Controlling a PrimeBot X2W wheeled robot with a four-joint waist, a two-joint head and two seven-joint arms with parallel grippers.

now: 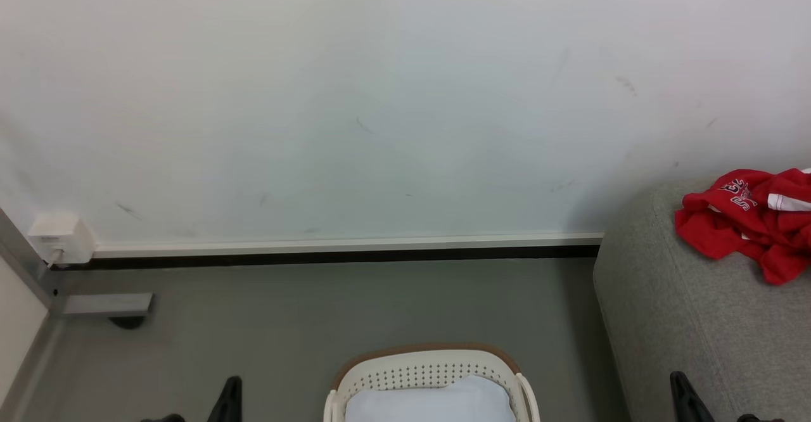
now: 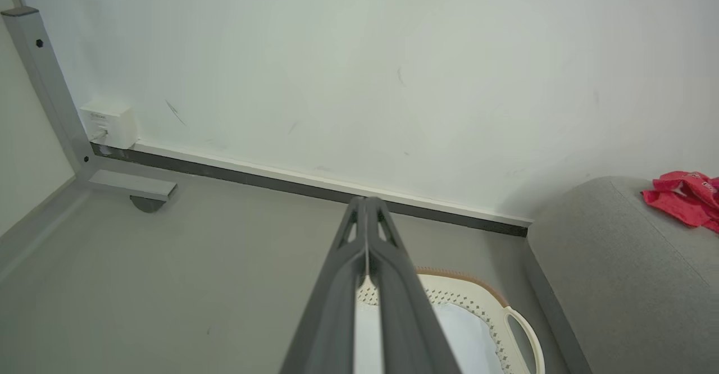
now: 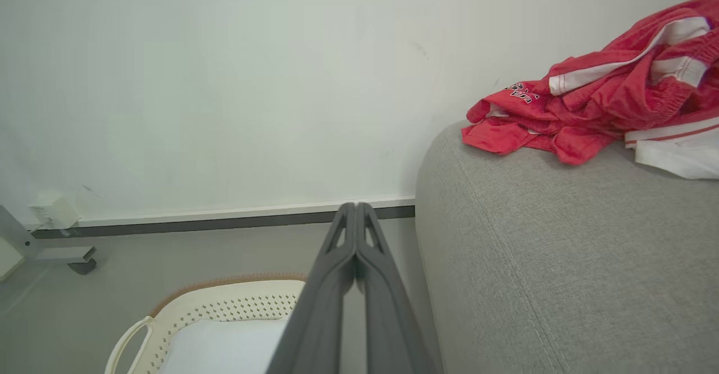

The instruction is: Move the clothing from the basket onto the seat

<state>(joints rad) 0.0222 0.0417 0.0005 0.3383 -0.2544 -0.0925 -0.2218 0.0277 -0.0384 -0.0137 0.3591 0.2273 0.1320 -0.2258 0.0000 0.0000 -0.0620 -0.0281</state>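
On top of the grey seat [image 1: 684,320], near its rounded end by the wall [image 1: 380,92], lies the clothing [image 1: 747,225]: a crumpled bright red heap with white panels, striped trim and lettering. Its long axis runs along the wall, with the lettered corner toward the basket [image 1: 424,353], which stands on the floor [image 1: 285,320] beside the seat and holds a pale pad [image 1: 431,403]. The left gripper [image 2: 366,203] and right gripper [image 3: 355,208] each have their fingers pressed together, holding nothing.

I see open floor [image 1: 317,320] between the basket [image 1: 424,371] and wall [image 1: 380,124]; the sofa [image 1: 684,320] blocks the right, and its gap to the basket seems narrow.
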